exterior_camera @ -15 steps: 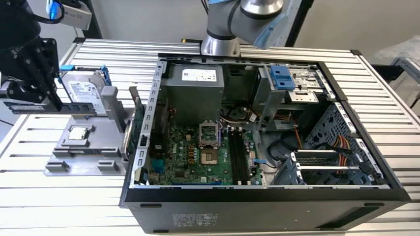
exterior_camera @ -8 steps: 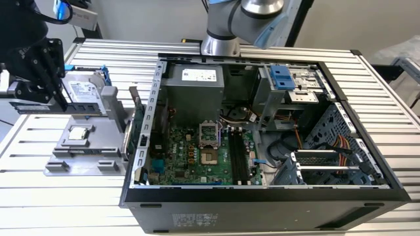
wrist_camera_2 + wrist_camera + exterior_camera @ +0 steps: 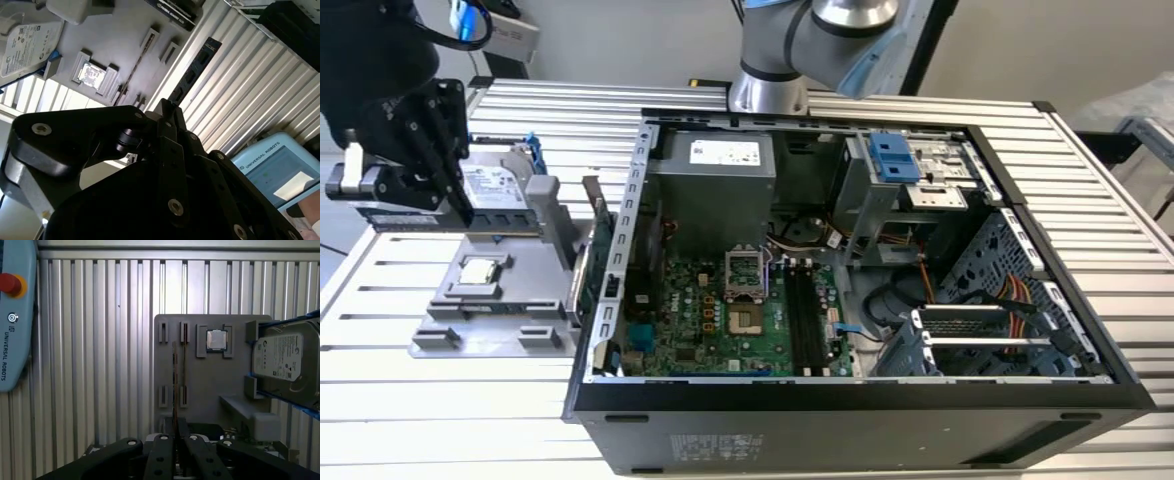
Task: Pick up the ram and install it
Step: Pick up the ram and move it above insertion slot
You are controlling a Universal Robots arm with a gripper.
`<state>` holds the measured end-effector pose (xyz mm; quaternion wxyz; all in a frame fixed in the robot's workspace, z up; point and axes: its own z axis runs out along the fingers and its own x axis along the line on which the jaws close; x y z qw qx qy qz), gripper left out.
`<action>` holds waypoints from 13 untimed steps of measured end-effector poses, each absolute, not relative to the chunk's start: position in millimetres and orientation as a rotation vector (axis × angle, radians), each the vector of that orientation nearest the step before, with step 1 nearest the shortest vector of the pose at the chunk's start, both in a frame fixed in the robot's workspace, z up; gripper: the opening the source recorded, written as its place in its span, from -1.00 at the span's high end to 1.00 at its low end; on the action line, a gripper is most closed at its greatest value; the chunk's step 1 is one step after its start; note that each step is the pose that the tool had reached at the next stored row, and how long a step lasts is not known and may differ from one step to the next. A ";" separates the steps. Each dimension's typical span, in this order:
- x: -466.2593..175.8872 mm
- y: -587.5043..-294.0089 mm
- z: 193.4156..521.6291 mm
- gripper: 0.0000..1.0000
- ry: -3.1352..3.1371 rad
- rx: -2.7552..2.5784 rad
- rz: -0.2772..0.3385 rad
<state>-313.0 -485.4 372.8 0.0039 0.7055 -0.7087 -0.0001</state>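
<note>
The ram (image 3: 194, 67) is a dark narrow stick with a row of chips, and my gripper (image 3: 167, 114) is shut on the middle of it. In the first wrist view the ram (image 3: 175, 382) shows edge-on, running out from between the black fingers (image 3: 161, 450) over the grey holder plate (image 3: 210, 385). In the exterior view the gripper (image 3: 411, 200) hangs at the far left, above and beside that holder (image 3: 494, 305), with the ram (image 3: 394, 215) lying level under it. The open computer case (image 3: 627, 260) lies to the exterior view's right, with the motherboard's long memory slots (image 3: 807, 315) in its middle.
On the holder sit a square silver processor (image 3: 216, 339) and a silver hard drive (image 3: 282, 360) in a blue frame. A teach pendant (image 3: 15, 315) lies on the ribbed metal table (image 3: 100, 365). The arm's base (image 3: 767, 70) stands behind the case.
</note>
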 end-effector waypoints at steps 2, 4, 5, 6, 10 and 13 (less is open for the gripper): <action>-308.7 -485.4 372.8 1.00 -2.221 2.211 0.000; -304.7 -485.4 372.7 1.00 -2.221 2.211 0.000; -302.9 -485.4 372.7 1.00 -2.221 2.211 0.000; -301.4 -485.4 372.7 1.00 -2.221 2.211 0.000; -292.9 -485.4 372.7 1.00 -2.221 2.211 0.000; -289.4 -485.4 372.7 1.00 -2.221 2.211 0.000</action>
